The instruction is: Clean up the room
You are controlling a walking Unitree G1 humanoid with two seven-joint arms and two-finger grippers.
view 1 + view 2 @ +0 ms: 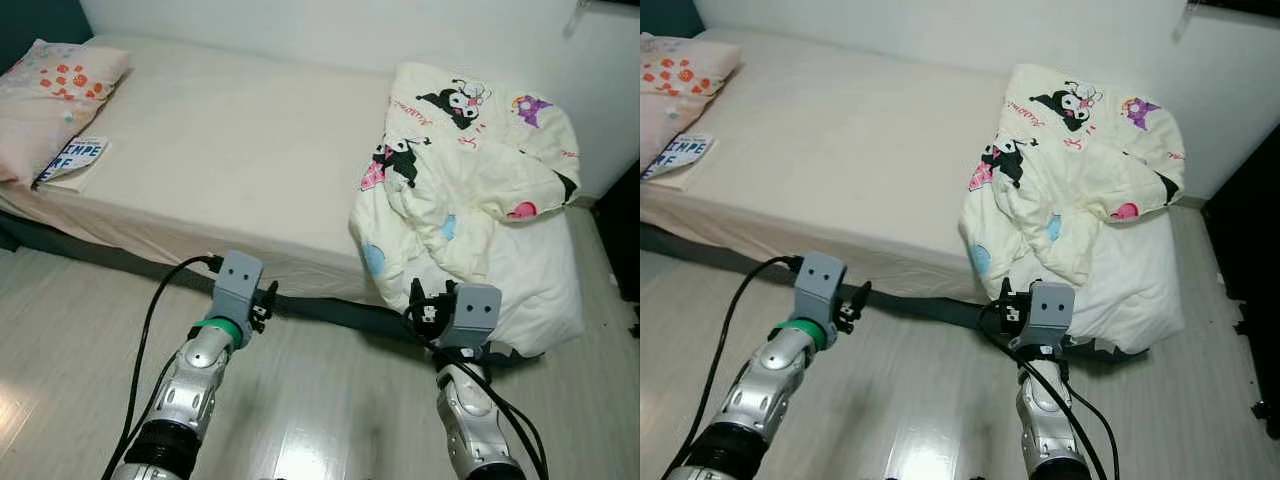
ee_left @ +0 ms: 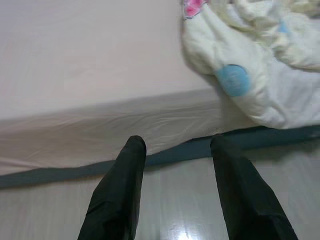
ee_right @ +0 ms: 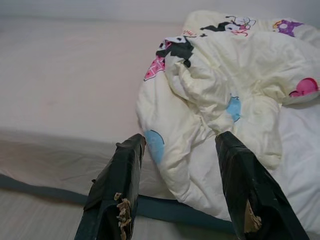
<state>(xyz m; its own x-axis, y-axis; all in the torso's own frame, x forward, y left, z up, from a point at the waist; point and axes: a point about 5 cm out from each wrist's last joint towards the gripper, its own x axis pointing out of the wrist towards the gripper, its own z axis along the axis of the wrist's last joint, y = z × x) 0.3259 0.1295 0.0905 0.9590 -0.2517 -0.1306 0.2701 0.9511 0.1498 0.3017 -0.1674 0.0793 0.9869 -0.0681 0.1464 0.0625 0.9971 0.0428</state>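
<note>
A crumpled cream blanket (image 1: 470, 170) with cartoon prints lies heaped on the right end of the bed (image 1: 220, 150) and hangs over its front edge toward the floor. My left gripper (image 2: 175, 150) is open, held above the floor just short of the bed's front edge. Also open, my right gripper (image 3: 180, 145) is held low in front of the hanging part of the blanket (image 3: 210, 100), apart from it. A book (image 1: 75, 160) lies at the bed's left end beside a pink pillow (image 1: 55, 85) with red flowers.
A white wall (image 1: 330, 30) runs behind the bed. Pale wood floor (image 1: 330, 400) spreads in front of it. Dark furniture (image 1: 620, 240) stands at the far right beside the bed's end. A dark bed base (image 1: 330, 312) shows under the mattress.
</note>
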